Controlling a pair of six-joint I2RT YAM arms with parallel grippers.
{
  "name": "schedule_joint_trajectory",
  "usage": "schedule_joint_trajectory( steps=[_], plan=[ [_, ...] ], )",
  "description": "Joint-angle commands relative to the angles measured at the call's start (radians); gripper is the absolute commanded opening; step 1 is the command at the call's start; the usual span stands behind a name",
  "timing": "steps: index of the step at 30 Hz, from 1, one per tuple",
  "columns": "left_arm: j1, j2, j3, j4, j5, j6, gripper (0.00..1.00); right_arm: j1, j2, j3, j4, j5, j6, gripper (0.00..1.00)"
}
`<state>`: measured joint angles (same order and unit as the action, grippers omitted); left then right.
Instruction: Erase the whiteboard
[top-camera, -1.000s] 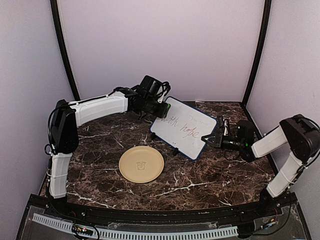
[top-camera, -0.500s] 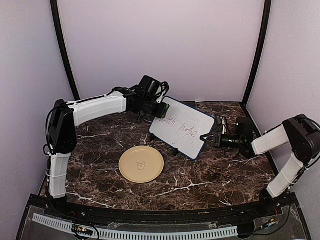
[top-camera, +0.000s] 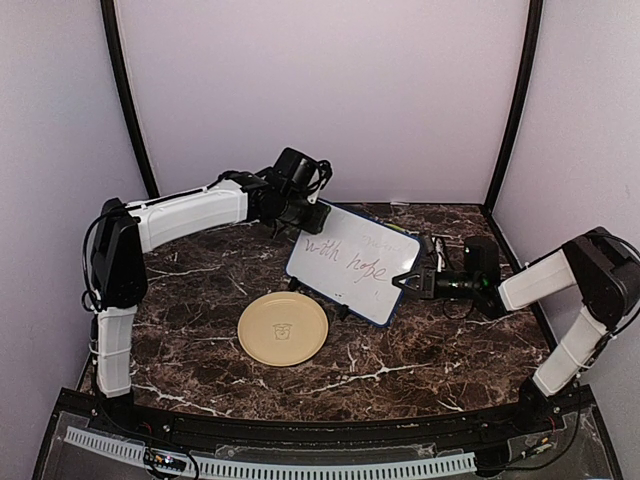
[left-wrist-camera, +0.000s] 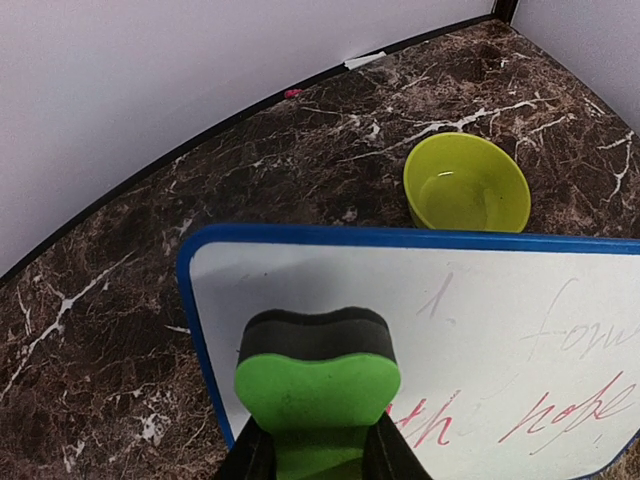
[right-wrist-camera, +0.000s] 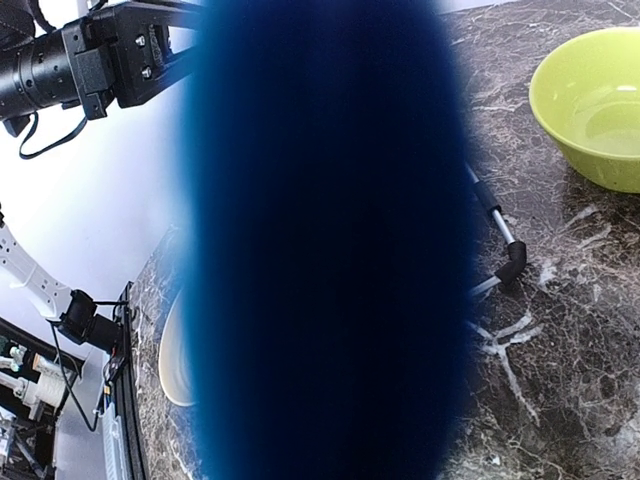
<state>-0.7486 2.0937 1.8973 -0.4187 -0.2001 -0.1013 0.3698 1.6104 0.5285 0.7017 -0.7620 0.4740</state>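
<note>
Left gripper (left-wrist-camera: 318, 458) is clamped on the green eraser (left-wrist-camera: 318, 372) at the far-left corner of the whiteboard (left-wrist-camera: 480, 330); red writing is not yet wiped.

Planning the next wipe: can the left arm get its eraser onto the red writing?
Likely yes: left fingers hold the green eraser at the whiteboard's corner, red writing just beside it, nothing between; right fingers grip the opposite edge.

Even soft light, faint shadows. My right wrist view: whiteboard (right-wrist-camera: 320, 240) frame up close, one defocused blue blur. Left wrist sharp.
</note>
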Motion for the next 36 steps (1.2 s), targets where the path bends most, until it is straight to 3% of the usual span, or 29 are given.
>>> schedule_joint_trajectory(
  steps=[1, 11, 19, 30, 36],
  plan=[
    [0.007, 0.020, 0.063, -0.060, -0.045, -0.003, 0.00, 0.033, -0.025, 0.012, -0.040, -0.010, -0.024, 0.00],
    [0.017, 0.140, 0.191, -0.080, -0.038, -0.006, 0.00, 0.063, -0.053, 0.021, -0.113, 0.011, -0.091, 0.00],
    [0.014, 0.165, 0.186, -0.062, 0.064, -0.023, 0.00, 0.070, -0.067, 0.036, -0.158, 0.035, -0.123, 0.00],
    [-0.086, 0.168, 0.203, -0.097, 0.084, -0.013, 0.00, 0.074, -0.063, 0.045, -0.169, 0.052, -0.129, 0.00],
    [-0.080, 0.165, 0.182, -0.138, 0.042, -0.027, 0.00, 0.073, -0.064, 0.045, -0.166, 0.063, -0.126, 0.00]
  ],
)
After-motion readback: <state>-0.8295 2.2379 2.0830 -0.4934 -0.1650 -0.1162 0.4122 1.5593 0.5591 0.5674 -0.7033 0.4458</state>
